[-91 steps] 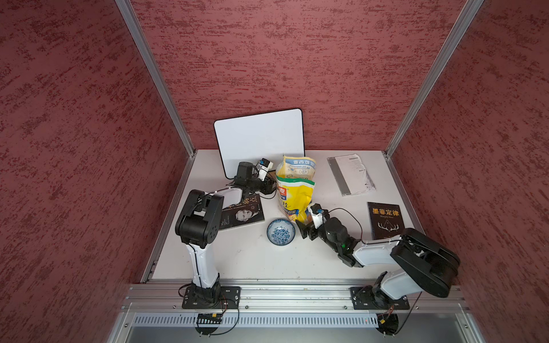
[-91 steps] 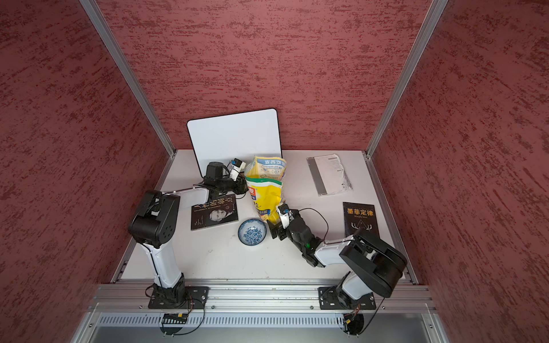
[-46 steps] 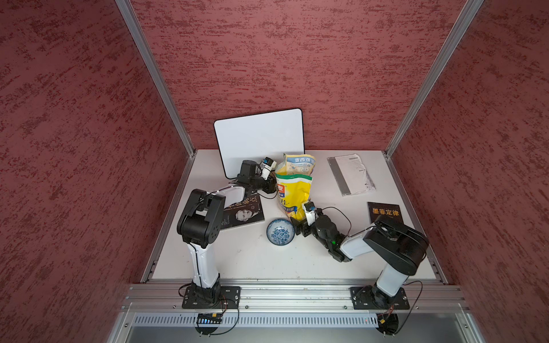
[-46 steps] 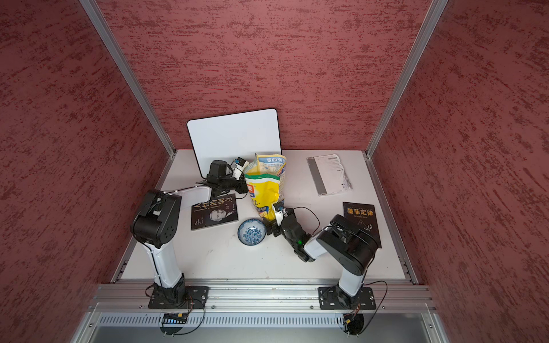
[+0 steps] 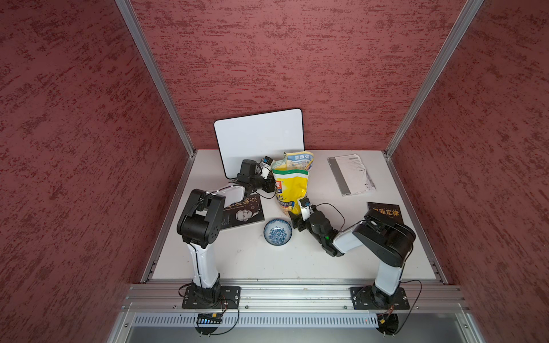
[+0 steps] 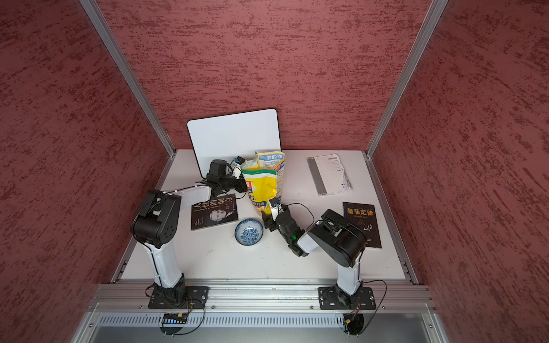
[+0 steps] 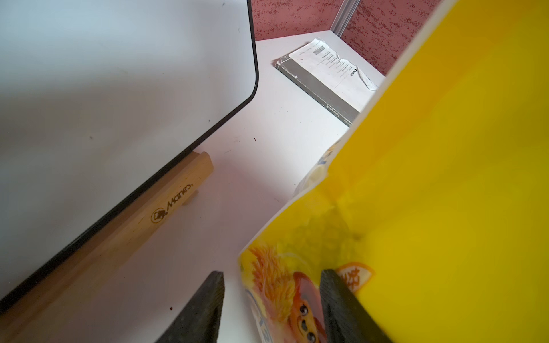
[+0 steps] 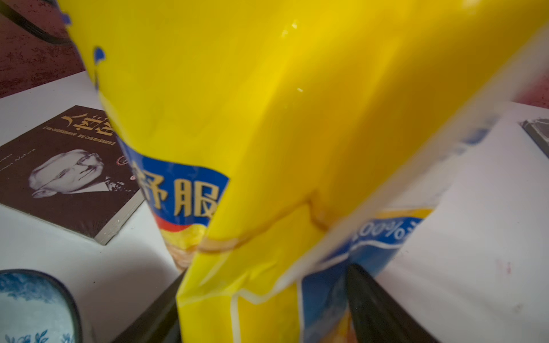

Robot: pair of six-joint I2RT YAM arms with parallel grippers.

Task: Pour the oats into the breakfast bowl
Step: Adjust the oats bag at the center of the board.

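While the oats pouch [image 5: 292, 184] is stood upright mid-worktop, nothing has been poured: the breakfast bowl [image 5: 277, 232], at its 6 o'clock, is seen empty. The pouch is straddled by the left hand [image 7: 271, 308] at 9 o'clock and the right hand [image 8: 261, 308] at 5 o'clock; a firm clamp cannot be told. Lifting and tipping remain.

The pouch [image 8: 297, 118] is glossy yellow plastic film, creased and catching highlights. The bowl [image 5: 278, 232] looks like glazed porcelain. The whiteboard [image 7: 104, 89] is smooth and faintly shiny, set on a bare wooden strip [image 7: 154, 213] (stamped lettering). The table [image 5: 267, 261] is matt white; the walls [image 5: 297, 59] are rough and textured.
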